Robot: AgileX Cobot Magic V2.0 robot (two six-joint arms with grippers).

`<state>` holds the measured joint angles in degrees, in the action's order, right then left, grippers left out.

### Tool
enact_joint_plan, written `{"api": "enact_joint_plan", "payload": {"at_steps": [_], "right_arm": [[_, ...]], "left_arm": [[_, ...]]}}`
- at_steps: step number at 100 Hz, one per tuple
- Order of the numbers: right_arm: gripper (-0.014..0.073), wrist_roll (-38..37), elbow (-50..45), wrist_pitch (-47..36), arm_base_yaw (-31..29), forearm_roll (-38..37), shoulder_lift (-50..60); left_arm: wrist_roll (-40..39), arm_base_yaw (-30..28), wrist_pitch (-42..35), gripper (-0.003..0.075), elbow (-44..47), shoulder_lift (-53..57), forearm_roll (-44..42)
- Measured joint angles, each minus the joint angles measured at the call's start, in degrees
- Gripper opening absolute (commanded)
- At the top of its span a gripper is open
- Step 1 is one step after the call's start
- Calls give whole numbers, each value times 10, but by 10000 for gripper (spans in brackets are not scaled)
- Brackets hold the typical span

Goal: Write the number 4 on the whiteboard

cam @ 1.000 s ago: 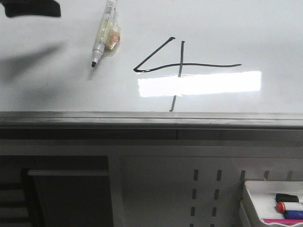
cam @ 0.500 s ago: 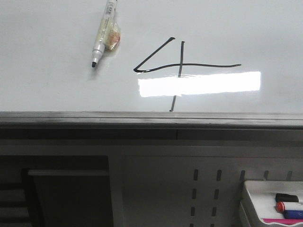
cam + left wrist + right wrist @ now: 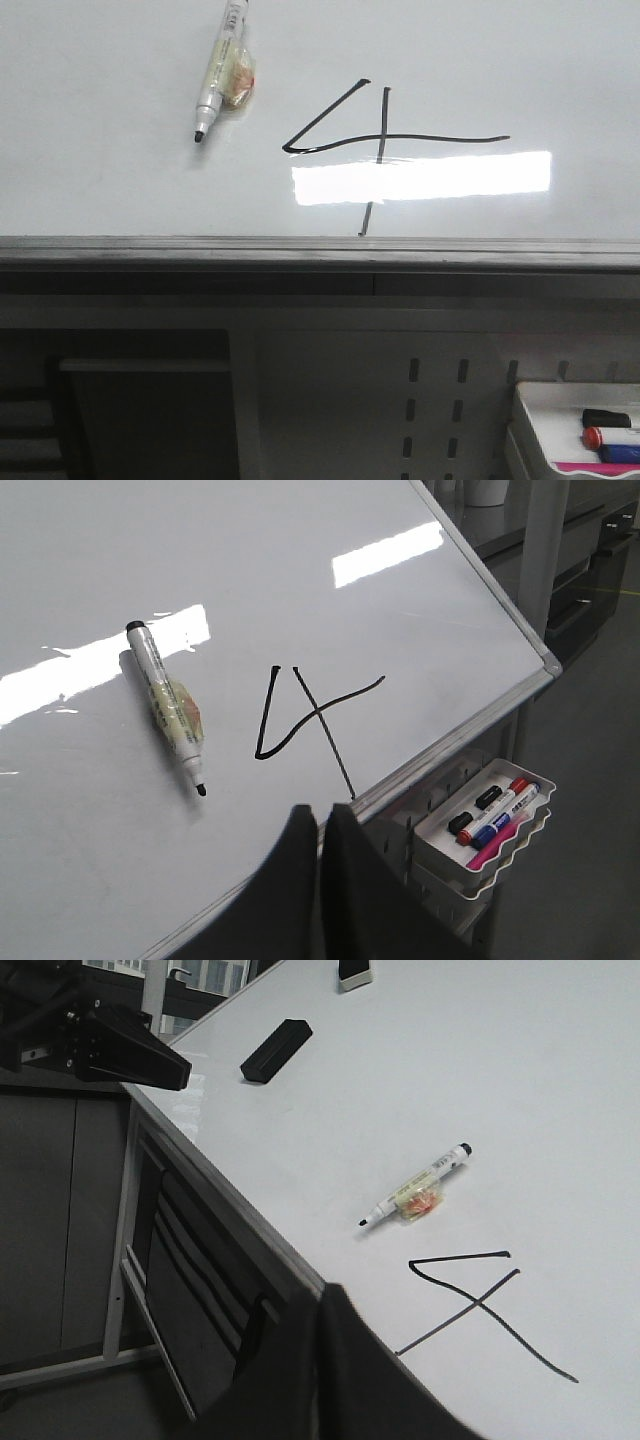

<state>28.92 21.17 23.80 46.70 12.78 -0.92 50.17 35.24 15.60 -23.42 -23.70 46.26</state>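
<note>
The whiteboard lay flat as a glossy white sheet with a grey metal edge along its near side, glare bars streaking its surface. On it the number 4 stood finished in thin black line: an angular open wedge, a long horizontal bar, and a vertical stroke crossing it and running down to the board's edge. Just beside the figure, apart from it, rested an uncapped marker pen with a slim pale barrel, a black tip and a crinkled clear wrapper stuck to its side. The left hand hung off the board's edge, its dark flat fingers pressed together on nothing. The right hand was likewise clenched and empty. A wavy-rimmed white plastic tray held coloured markers below the board
</note>
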Motion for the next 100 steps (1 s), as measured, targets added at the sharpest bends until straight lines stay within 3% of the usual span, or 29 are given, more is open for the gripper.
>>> {"api": "enact_joint_plan", "payload": {"at_steps": [65,81,100], "right_arm": [[-43,0,0,0,0,0,0],[-43,0,0,0,0,0,0],[-43,0,0,1,0,0,1]], "left_arm": [[0,0,-19,-20,27,8,-5],[0,-15,-48,-20,65,75,-18],[-4,-79,-57,-20,122,193,-24]]}}
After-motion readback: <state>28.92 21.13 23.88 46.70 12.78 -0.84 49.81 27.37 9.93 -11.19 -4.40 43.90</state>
